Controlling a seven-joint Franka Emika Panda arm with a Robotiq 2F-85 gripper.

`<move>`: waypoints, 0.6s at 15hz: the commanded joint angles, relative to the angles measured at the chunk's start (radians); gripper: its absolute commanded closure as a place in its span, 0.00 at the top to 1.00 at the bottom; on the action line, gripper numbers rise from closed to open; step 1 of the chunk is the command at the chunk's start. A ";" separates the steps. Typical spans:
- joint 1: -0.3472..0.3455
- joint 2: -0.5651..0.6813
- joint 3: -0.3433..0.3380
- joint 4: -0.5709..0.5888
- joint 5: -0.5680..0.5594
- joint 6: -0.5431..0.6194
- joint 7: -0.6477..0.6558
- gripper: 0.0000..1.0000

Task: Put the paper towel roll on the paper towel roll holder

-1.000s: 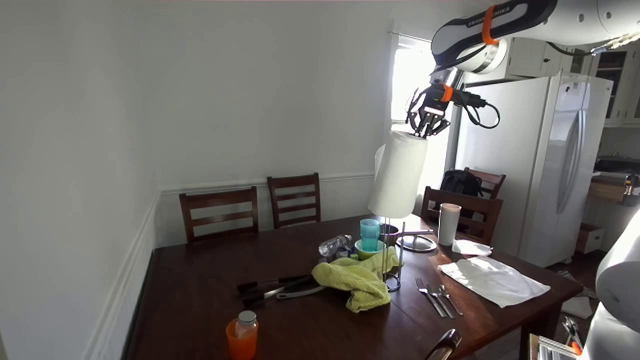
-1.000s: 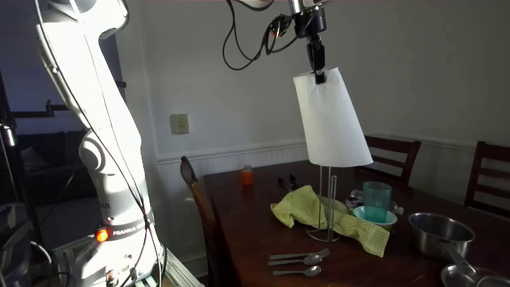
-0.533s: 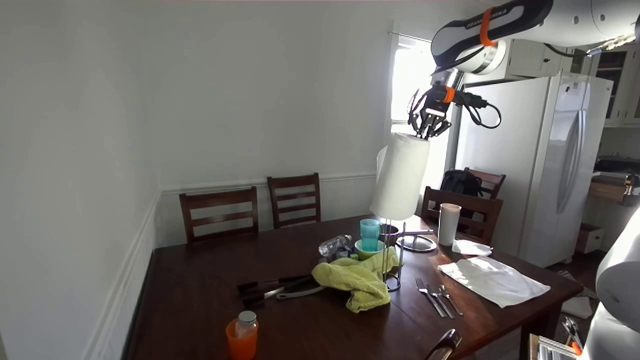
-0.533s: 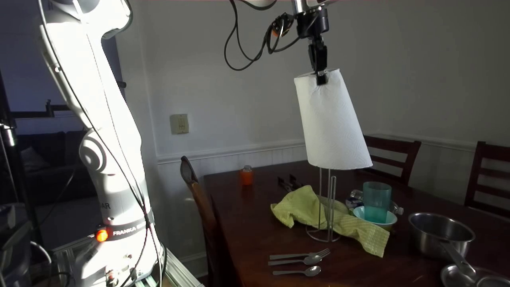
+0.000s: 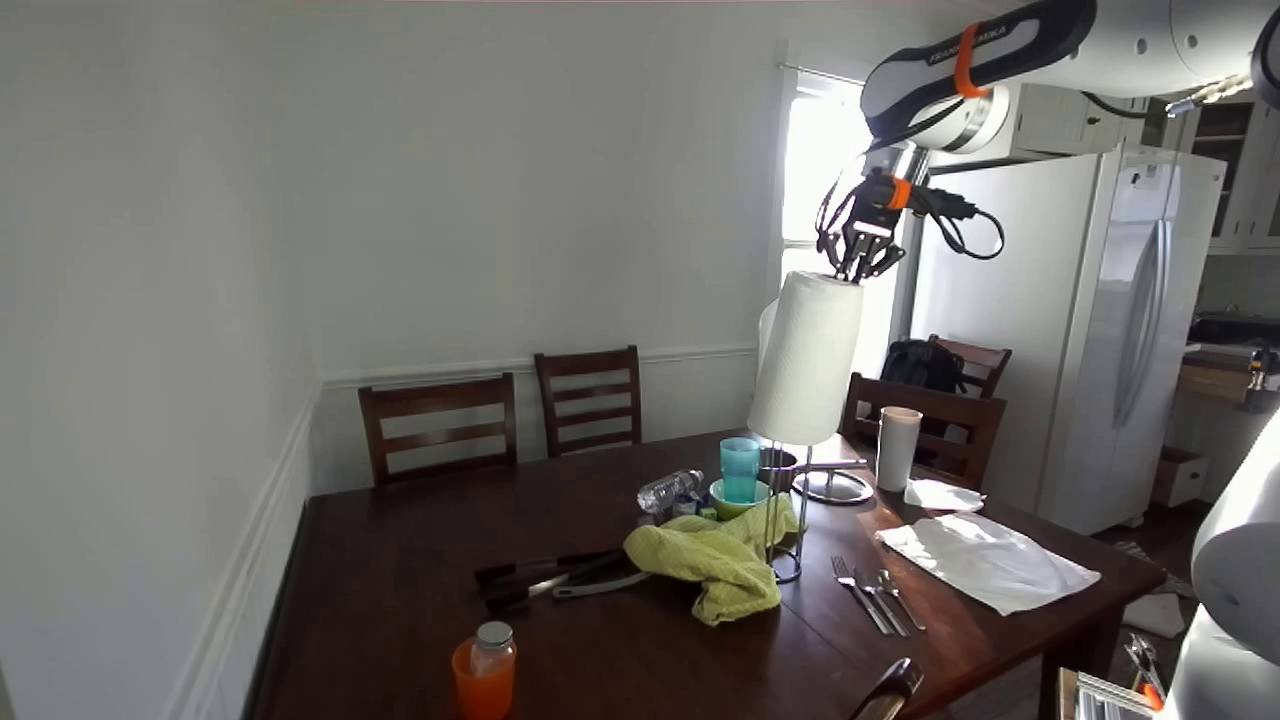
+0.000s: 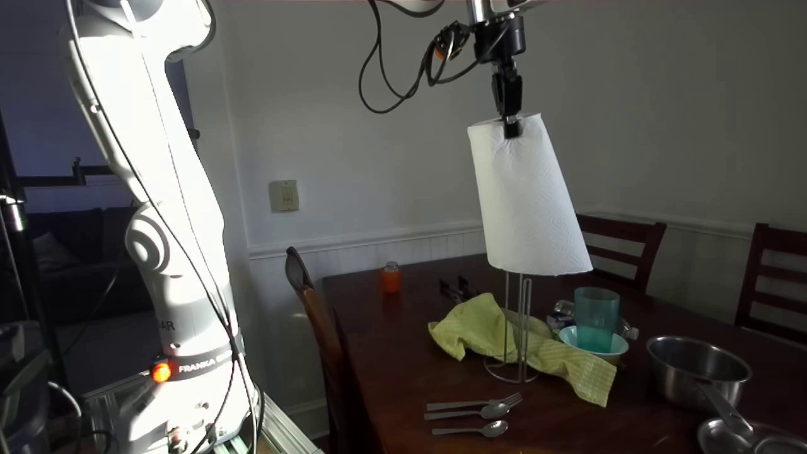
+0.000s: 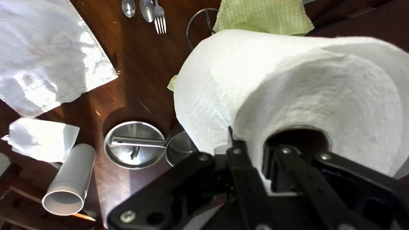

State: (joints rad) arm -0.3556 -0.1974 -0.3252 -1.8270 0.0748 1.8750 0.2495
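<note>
Sinks lower than a second ago, pinches the tilted paper towel roll [image 6: 531, 205] by its wall in the gripper [image 6: 512, 127], hides more of the holder [image 6: 522, 353]!

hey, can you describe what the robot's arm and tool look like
The arm is white, with a dark panel lettered FRANKA EMIKA and crossed by an orange band. Low on it sits a dark ring lettered FRANKA, beside a glowing orange light. The tool is black and jointed, with silver screws; an orange wrap and looping black cables sit near it.
</note>
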 commanded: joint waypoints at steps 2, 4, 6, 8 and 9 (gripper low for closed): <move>0.003 0.016 -0.019 0.042 0.016 -0.001 -0.019 0.04; 0.006 0.021 -0.021 0.032 0.032 0.006 -0.023 0.04; 0.008 0.034 -0.021 0.029 0.039 -0.002 -0.026 0.04; 0.008 0.046 -0.020 0.021 0.036 -0.003 -0.027 0.04; 0.008 0.054 -0.019 0.018 0.033 -0.001 -0.027 0.04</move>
State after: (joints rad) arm -0.3539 -0.1699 -0.3311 -1.8215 0.0786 1.8754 0.2453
